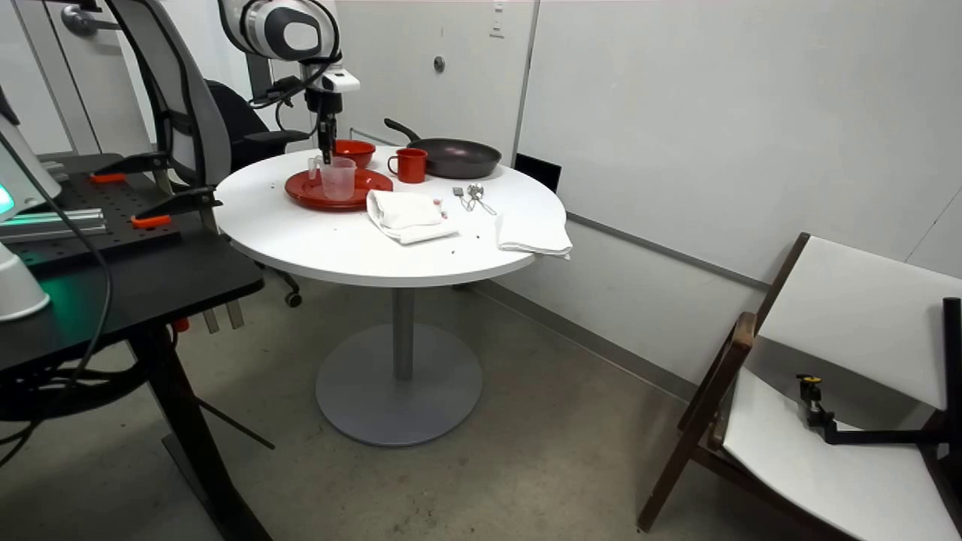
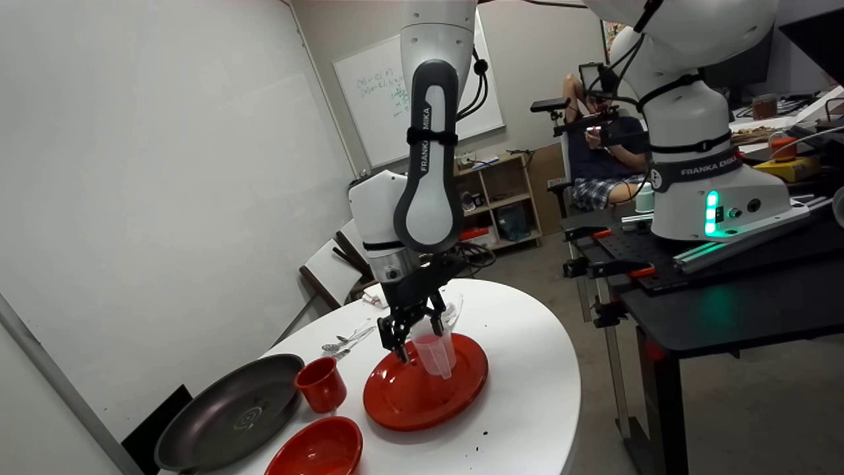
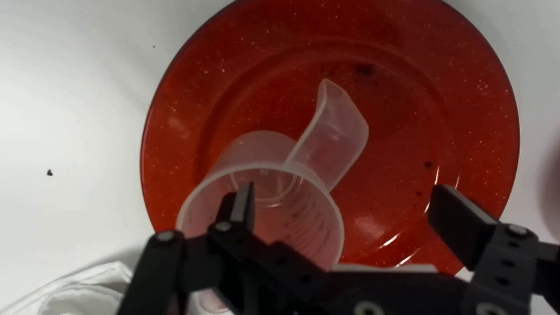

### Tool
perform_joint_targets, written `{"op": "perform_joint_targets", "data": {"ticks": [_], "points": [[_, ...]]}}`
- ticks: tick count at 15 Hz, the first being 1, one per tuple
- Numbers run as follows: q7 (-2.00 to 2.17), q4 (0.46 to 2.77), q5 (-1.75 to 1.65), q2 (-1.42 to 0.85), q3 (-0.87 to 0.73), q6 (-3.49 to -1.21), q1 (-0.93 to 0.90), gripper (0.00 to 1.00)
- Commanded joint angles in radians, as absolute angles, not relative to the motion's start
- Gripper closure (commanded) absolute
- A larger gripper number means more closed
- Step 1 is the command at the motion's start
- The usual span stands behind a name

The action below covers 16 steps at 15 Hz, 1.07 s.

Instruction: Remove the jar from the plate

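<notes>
Far left in an exterior view it's the black frying pan [image 2: 227, 422], resting on the round white table [image 2: 527, 369]; a red bowl [image 2: 320, 452] comes next, then a red mug [image 2: 323, 386], upright and just beside the pan. Past the mug, a few metal utensils [image 2: 331, 347] lie loose. On to the middle, and there's the flat red plate [image 2: 412, 396], flecked with dark specks, and right over it hangs the gripper [image 2: 420, 344], jaws spread wide! Here's the big one: the translucent plastic measuring jug [image 2: 435, 354] stands upright on the plate, off-centre, its handle jutting out over the red. Look at the wrist view: one finger [image 3: 238, 208] is at the jug's open mouth, in it or above it I can't tell, while the opposite finger [image 3: 463, 223] is out over bare plate, a stretch of rim between the two. A folded white cloth [image 1: 409, 216] lies just by the plate's edge; touching or not, I can't call it. Further right, in the background, a seated person [image 2: 610, 142] in checked shorts, and finally the robot base [image 2: 722, 191], lights glowing green on a black desk [image 2: 725, 323].
</notes>
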<state>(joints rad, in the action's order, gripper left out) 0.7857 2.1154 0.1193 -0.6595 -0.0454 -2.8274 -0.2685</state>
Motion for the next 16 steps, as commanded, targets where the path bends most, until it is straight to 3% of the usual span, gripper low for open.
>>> {"op": "perform_joint_targets", "data": {"ticks": [1,2,4,13,14,16], "points": [[0.800,2.071,0.122,-0.701,-0.081,-2.852,-0.309,0.00],[0.799,2.064,0.121,-0.706,-0.084,-2.851,-0.313,0.00],[0.798,2.048,0.119,-0.719,-0.092,-2.846,-0.322,0.26],[0.796,2.015,0.122,-0.749,-0.111,-2.830,-0.328,0.93],[0.797,2.015,0.123,-0.750,-0.113,-2.829,-0.328,0.99],[0.803,2.019,0.123,-0.744,-0.122,-2.815,-0.329,1.00]]}}
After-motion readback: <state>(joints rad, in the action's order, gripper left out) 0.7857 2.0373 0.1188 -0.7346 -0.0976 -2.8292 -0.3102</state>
